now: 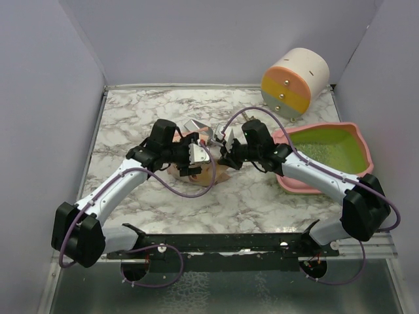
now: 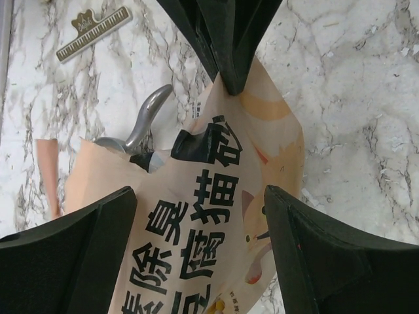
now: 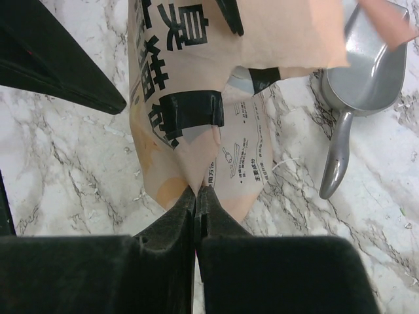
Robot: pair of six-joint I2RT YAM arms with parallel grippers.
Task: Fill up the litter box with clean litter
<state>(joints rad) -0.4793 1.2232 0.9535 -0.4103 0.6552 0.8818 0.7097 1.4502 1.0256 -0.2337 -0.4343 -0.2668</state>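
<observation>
The pink litter box [image 1: 359,140] with its lime-green inside sits at the right of the table. A thin speckled layer of pale clean litter [image 1: 315,152] covers its floor. A tan paper bag [image 1: 196,173] with black characters and a cartoon cat lies at the table's middle. My right gripper [image 3: 198,193] is shut on the bag's [image 3: 163,157] pinched end. My left gripper [image 2: 200,226] stands open over the bag [image 2: 196,196], one finger to each side. In the top view my left gripper [image 1: 196,156] and my right gripper [image 1: 229,154] face each other across the bag.
A silver metal scoop [image 3: 366,72] lies beside the bag, its handle [image 2: 147,121] poking out from under the paper. A piano-shaped clip [image 2: 91,33] lies on the marble. A round cream drum [image 1: 294,82] with orange, yellow and grey bands stands at the back right.
</observation>
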